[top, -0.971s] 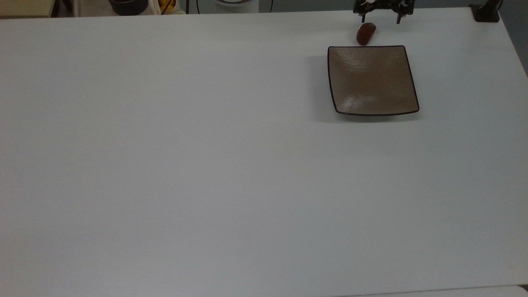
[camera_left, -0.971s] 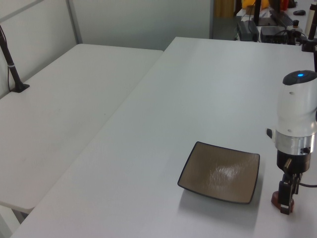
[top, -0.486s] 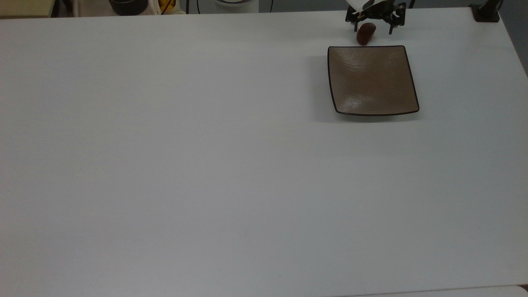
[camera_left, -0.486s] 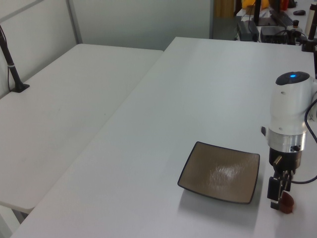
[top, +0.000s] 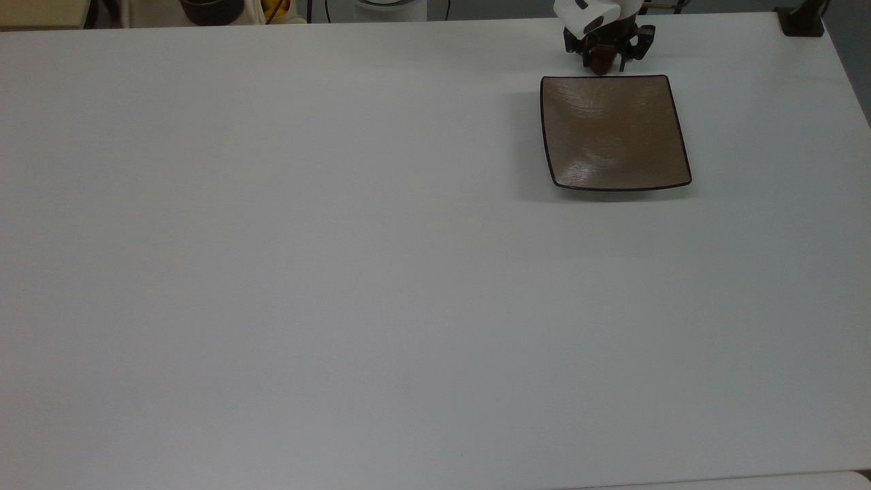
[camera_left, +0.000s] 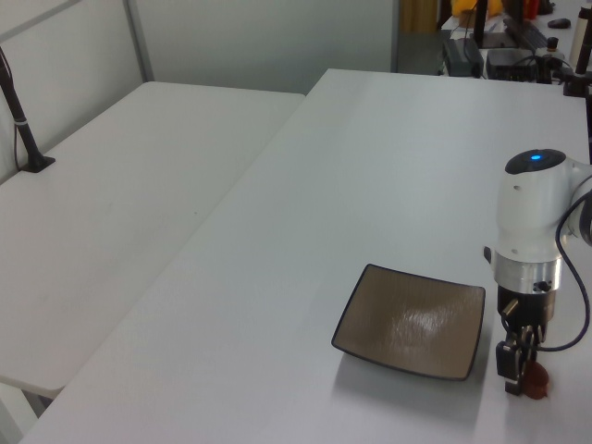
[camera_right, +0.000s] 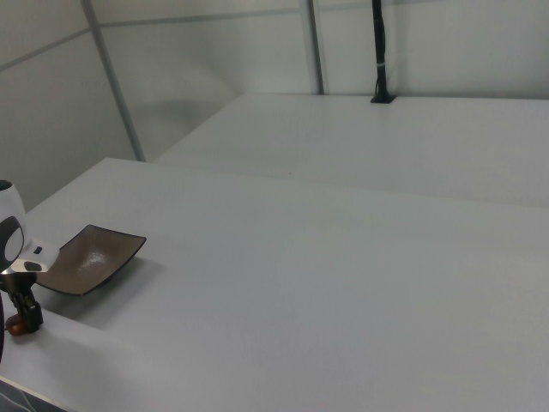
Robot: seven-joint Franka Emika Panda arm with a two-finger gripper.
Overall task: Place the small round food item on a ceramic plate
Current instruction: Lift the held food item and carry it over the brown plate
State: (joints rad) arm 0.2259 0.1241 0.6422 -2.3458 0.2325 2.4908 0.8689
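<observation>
The small round food item (top: 601,65), a glossy reddish-brown lump, lies on the white table just beyond the plate's far edge in the top view. It also shows low on the table in the left view (camera_left: 537,385) and the right view (camera_right: 15,326). The square brown ceramic plate (top: 612,133) (camera_left: 412,319) (camera_right: 86,257) holds nothing. My gripper (top: 604,58) (camera_left: 516,377) (camera_right: 26,319) is down at table level over the food item. It is open, with a dark finger on either side of the lump and the white wrist partly covering it.
A black post base (top: 803,20) stands at the top view's far right corner. A dark bowl (top: 211,8) and cables sit beyond the far table edge. In the left view a second white table (camera_left: 111,185) adjoins, carrying a black pole (camera_left: 23,120).
The gripper has come down and moved toward the plate until it straddles the food item, and its fingers now stand closer together. The food item and the plate have not moved.
</observation>
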